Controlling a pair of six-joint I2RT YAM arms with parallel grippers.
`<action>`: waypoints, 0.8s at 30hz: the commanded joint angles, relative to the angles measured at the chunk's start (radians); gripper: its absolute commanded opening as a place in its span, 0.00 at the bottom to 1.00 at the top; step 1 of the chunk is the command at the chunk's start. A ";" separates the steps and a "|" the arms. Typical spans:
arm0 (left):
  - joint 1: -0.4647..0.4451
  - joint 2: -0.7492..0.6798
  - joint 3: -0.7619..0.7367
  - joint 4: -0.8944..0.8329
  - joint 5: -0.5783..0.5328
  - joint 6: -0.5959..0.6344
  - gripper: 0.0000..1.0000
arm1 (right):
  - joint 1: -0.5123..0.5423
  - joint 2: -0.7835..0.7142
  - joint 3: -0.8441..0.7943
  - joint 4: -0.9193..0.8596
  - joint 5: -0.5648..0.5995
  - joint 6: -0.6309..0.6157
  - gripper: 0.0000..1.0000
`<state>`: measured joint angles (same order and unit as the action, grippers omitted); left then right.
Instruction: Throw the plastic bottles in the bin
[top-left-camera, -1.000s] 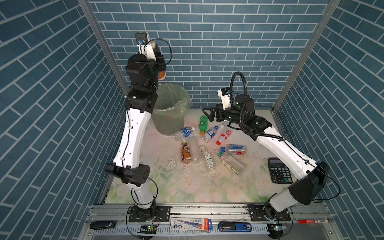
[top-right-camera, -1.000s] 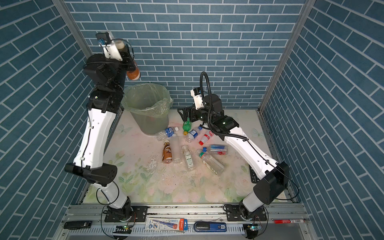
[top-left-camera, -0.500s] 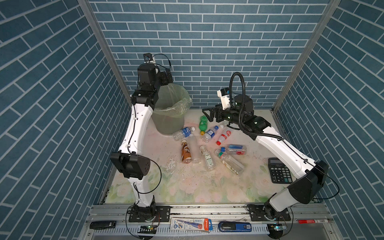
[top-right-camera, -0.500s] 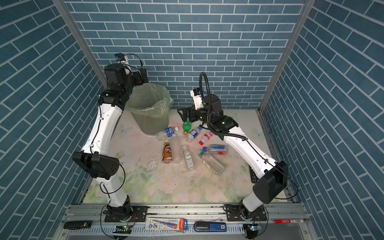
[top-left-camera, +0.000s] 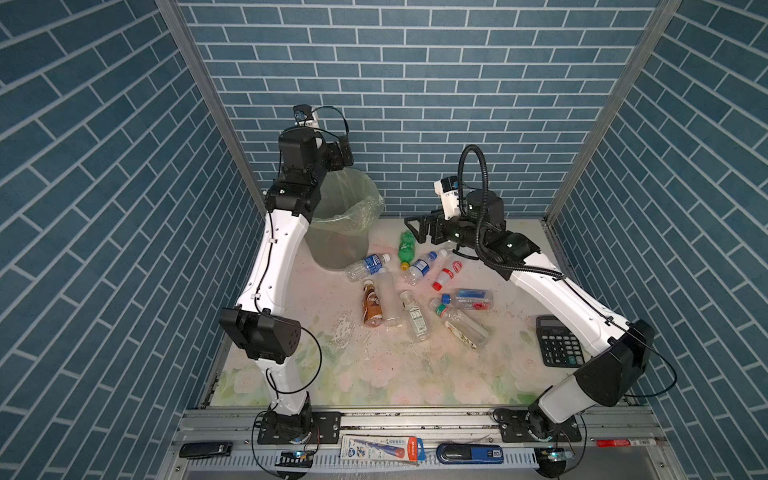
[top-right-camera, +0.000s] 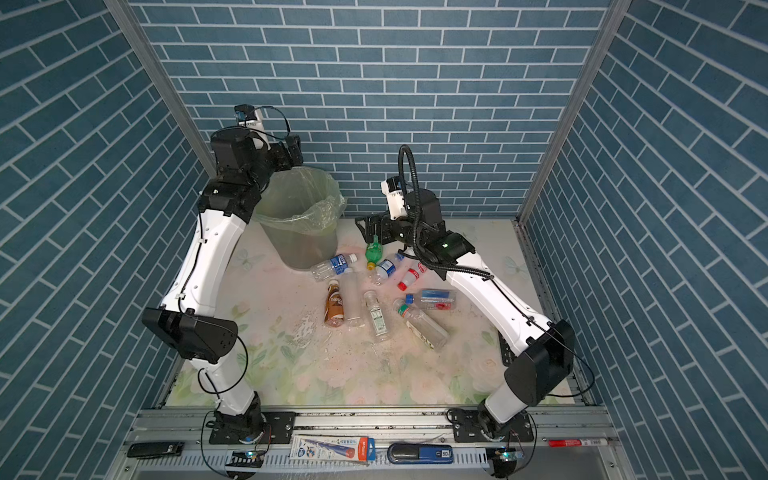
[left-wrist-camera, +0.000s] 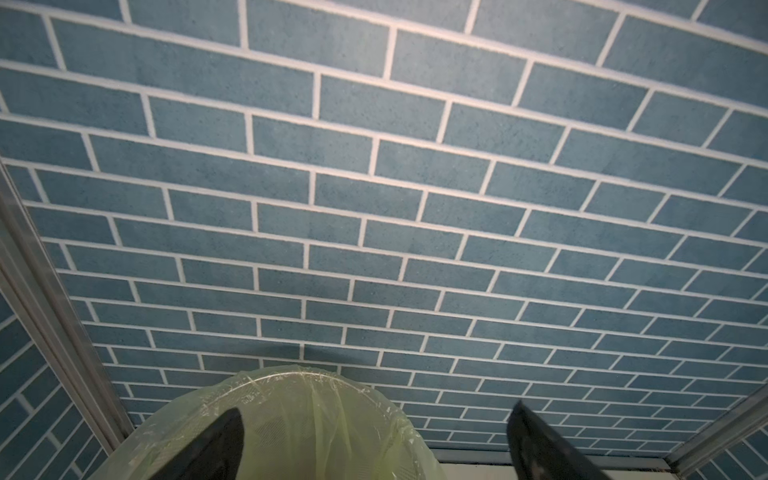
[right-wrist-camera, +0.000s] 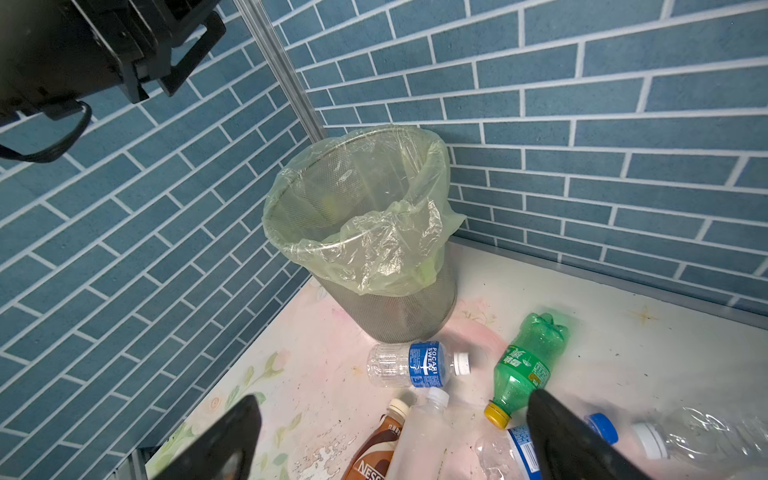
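Observation:
The bin (top-left-camera: 353, 216), lined with a pale green bag, stands at the back left of the table. My left gripper (top-left-camera: 343, 154) hangs open and empty above its far rim; in the left wrist view the bin's rim (left-wrist-camera: 299, 376) lies just below the spread fingers (left-wrist-camera: 224, 432). Several plastic bottles lie right of the bin: a green one (top-left-camera: 406, 248), a blue-labelled clear one (top-left-camera: 368, 266), a brown one (top-left-camera: 372, 305). My right gripper (top-left-camera: 417, 230) hovers open over the green bottle (right-wrist-camera: 528, 365), holding nothing.
A black calculator (top-left-camera: 557, 347) lies at the table's right edge beside the right arm. Brick walls close in the back and both sides. Pens and small tools rest on the front rail (top-left-camera: 382, 446).
The left arm came down from high above to the bin's rim, and its gripper opened. The brown bottle it held is gone from its fingers. The right arm stayed put.

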<state>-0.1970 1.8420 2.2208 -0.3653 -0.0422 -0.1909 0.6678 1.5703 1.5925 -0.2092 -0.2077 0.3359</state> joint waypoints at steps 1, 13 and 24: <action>-0.041 -0.041 0.000 -0.023 0.021 0.030 0.99 | 0.007 -0.021 -0.012 -0.024 0.061 0.014 0.99; -0.228 -0.104 -0.174 -0.024 0.150 -0.056 0.99 | -0.053 -0.122 -0.159 -0.112 0.259 0.076 0.99; -0.391 -0.199 -0.584 0.150 0.216 -0.288 0.99 | -0.217 -0.171 -0.355 -0.189 0.326 0.259 0.99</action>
<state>-0.5644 1.6844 1.7061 -0.3008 0.1341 -0.3836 0.4698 1.4246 1.2823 -0.3599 0.0803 0.5133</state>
